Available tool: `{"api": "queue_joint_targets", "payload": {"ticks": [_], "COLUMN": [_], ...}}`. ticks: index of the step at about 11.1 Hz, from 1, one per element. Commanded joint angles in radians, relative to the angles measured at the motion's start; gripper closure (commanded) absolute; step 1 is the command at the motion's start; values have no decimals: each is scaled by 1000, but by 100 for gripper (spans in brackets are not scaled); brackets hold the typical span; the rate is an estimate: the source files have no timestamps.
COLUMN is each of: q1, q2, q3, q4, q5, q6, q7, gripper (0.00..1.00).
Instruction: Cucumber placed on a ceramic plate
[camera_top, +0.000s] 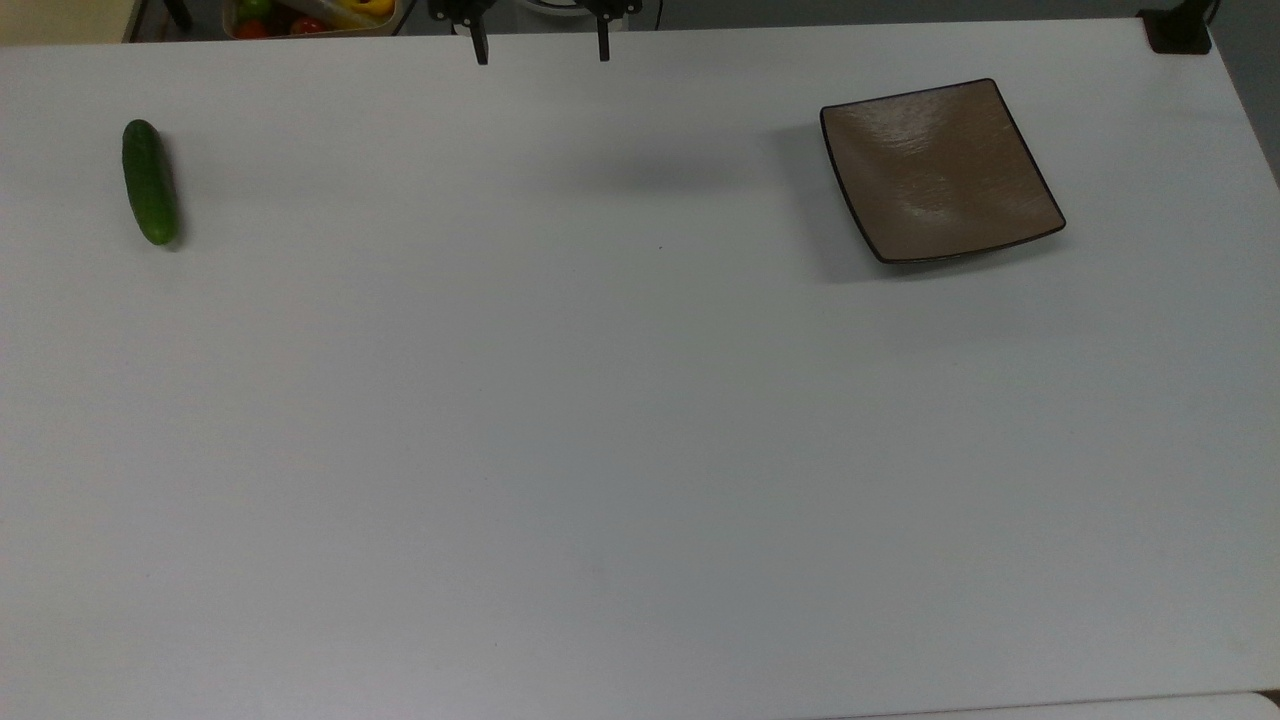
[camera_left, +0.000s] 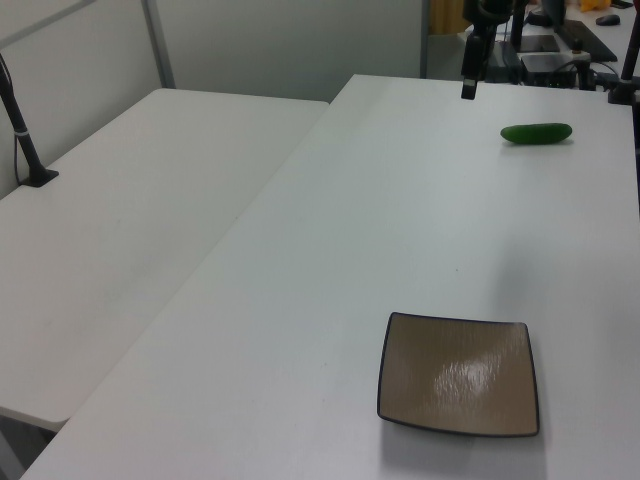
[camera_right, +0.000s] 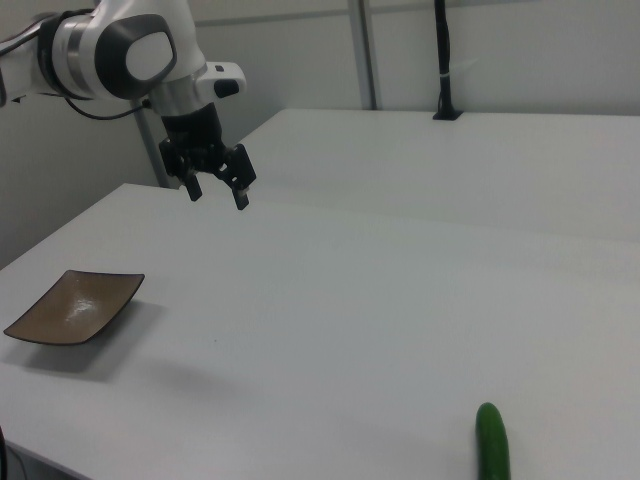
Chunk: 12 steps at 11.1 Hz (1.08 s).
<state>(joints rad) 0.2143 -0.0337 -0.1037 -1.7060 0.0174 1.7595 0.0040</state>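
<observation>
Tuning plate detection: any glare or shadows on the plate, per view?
Top view: pale glare streaks across the ceramic plate, soft shadow on the table toward the top view's left and below it. Left view: bright patch in the plate's centre. Right view: faint sheen, shadow under its raised edge.
</observation>
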Motion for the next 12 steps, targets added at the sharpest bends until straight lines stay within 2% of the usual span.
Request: {"api": "queue_joint_targets", "payload": {"ticks": [1, 6, 10, 12], "q1": [2, -3, -22, -39], "q2": [-3, -8, -9, -8], "q3": [-1, 2, 2, 2], "q4": [-9, -21, -37, -37], "q5": [24, 22, 22, 22], "q6": [28, 20, -5, -6], "q7": [-25, -44, -247, -303], "gripper": [0, 0, 0, 0]}}
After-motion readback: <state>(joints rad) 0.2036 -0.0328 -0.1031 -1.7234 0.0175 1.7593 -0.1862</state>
